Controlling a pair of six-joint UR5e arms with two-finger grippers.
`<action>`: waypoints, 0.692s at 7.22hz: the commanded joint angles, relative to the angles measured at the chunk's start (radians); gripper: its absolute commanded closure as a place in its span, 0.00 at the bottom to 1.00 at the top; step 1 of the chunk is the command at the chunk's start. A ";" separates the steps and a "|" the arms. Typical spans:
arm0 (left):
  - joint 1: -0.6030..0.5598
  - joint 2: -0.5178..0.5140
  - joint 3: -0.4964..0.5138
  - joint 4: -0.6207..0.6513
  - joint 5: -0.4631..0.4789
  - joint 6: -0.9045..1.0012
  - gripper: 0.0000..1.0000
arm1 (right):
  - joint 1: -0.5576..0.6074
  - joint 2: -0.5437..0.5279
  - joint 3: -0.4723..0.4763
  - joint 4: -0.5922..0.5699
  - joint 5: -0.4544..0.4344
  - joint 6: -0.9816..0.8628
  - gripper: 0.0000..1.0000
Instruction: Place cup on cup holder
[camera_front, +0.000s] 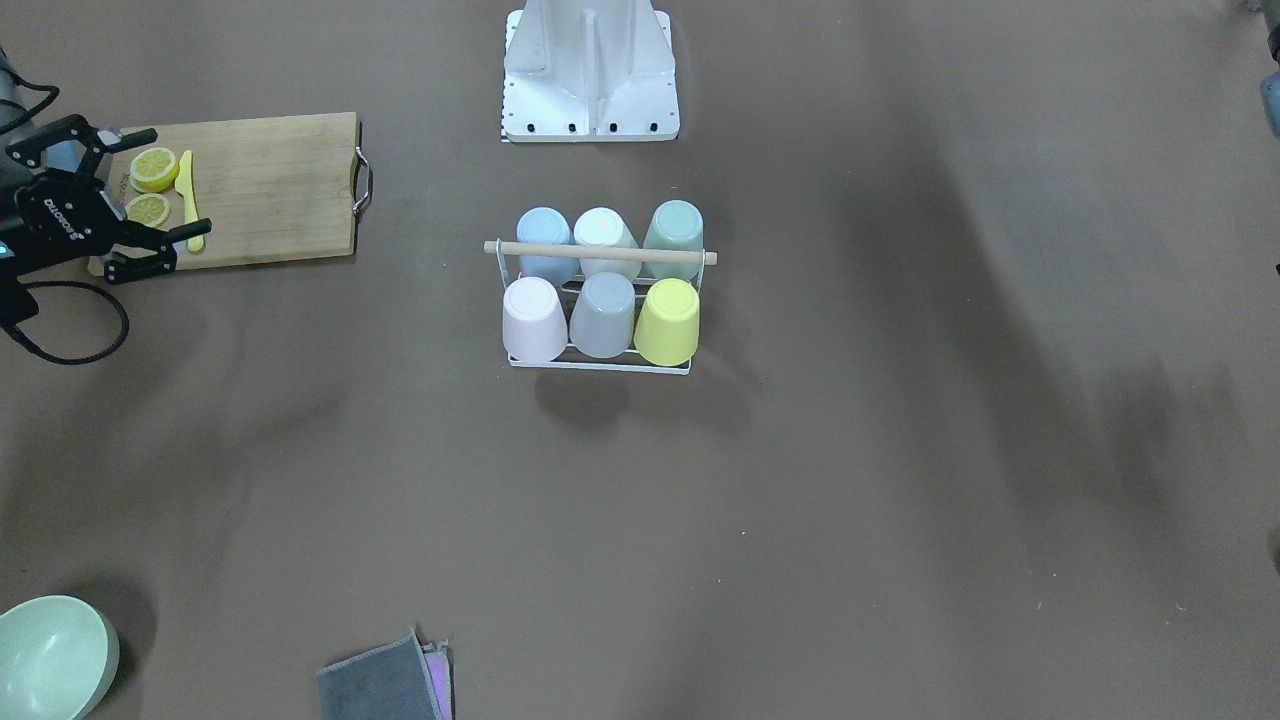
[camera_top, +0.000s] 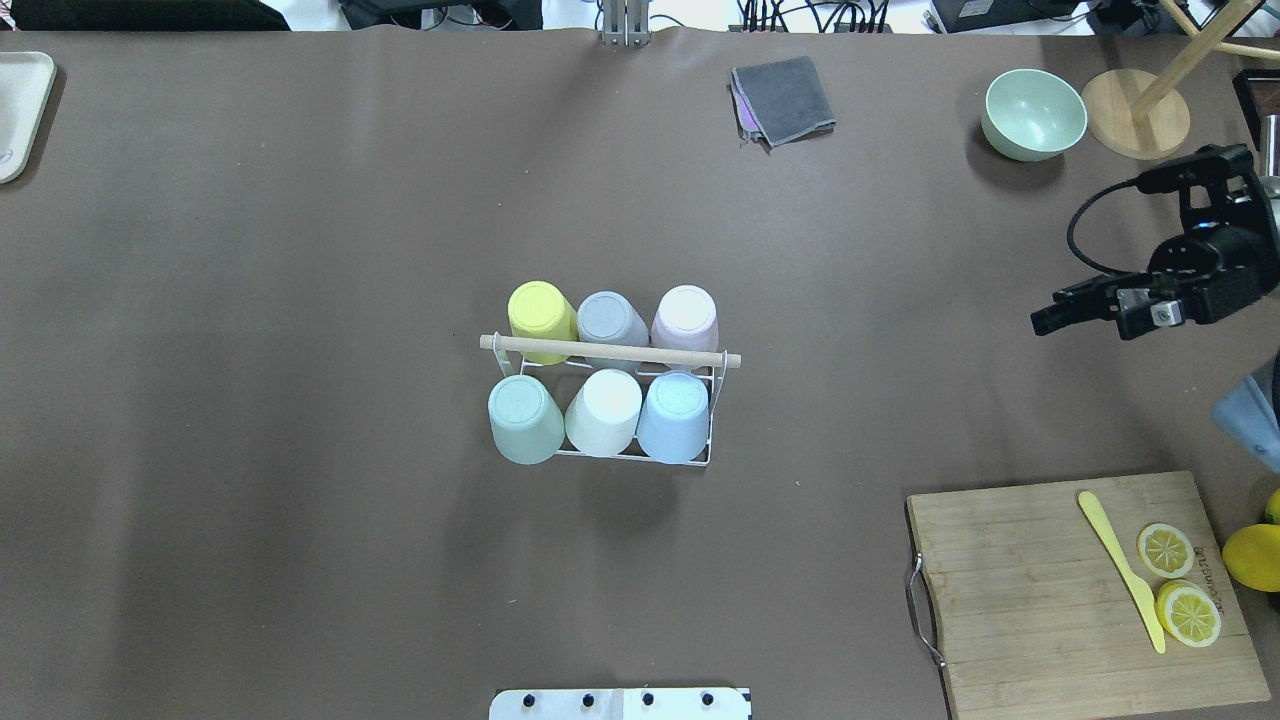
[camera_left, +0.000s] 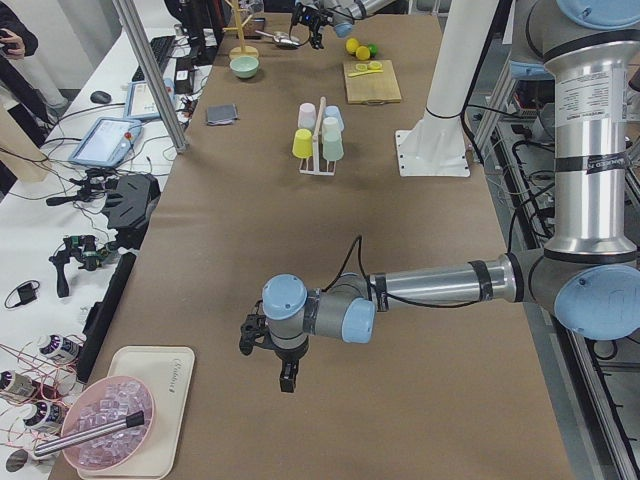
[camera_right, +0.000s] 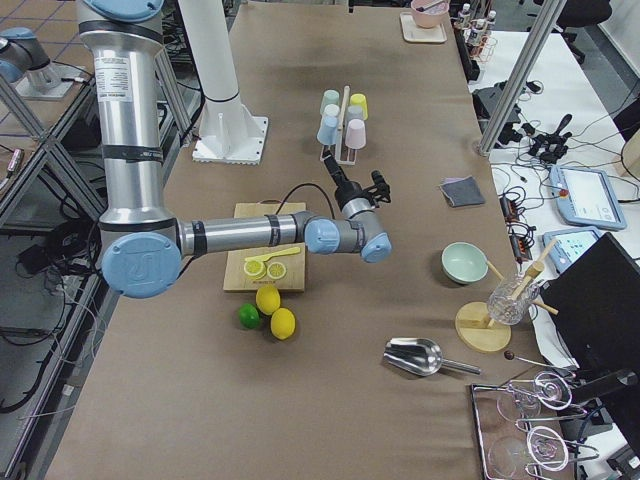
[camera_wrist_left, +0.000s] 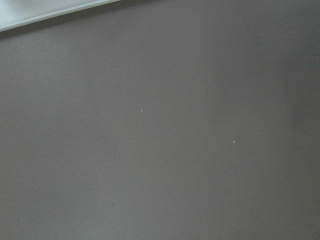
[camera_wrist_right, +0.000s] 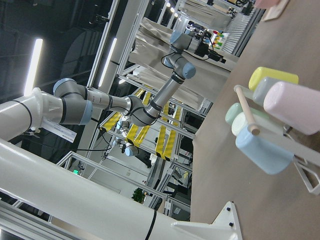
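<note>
Cup holder (camera_front: 600, 252) holds six cups (camera_front: 667, 320), so we judge placing done; right gripper (camera_front: 178, 181) wide open, empty; left gripper (camera_left: 266, 360) empty too, how far open can't tell; next: just park arms.

A robotics lab: more robot arms (camera_wrist_right: 176, 69) in far metal-framed bays, a teach pendant (camera_left: 104, 142) and cables (camera_left: 28, 160) on the side bench (camera_left: 45, 235).

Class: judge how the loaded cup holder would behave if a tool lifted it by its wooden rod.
Probably light: the cup holder is thin white wire. Held at the middle of the wooden rod it should hang level, with three cups each side. The upturned cups look unfastened, so a tilt might shed one.
</note>
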 joint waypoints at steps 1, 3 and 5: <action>-0.001 0.017 0.015 0.005 0.002 0.004 0.02 | 0.064 -0.115 0.185 -0.133 -0.145 0.140 0.02; -0.036 0.027 -0.015 0.033 0.008 0.018 0.02 | 0.132 -0.120 0.207 -0.185 -0.285 0.225 0.01; -0.039 0.034 -0.043 0.056 0.006 0.016 0.02 | 0.202 -0.117 0.213 -0.195 -0.444 0.248 0.00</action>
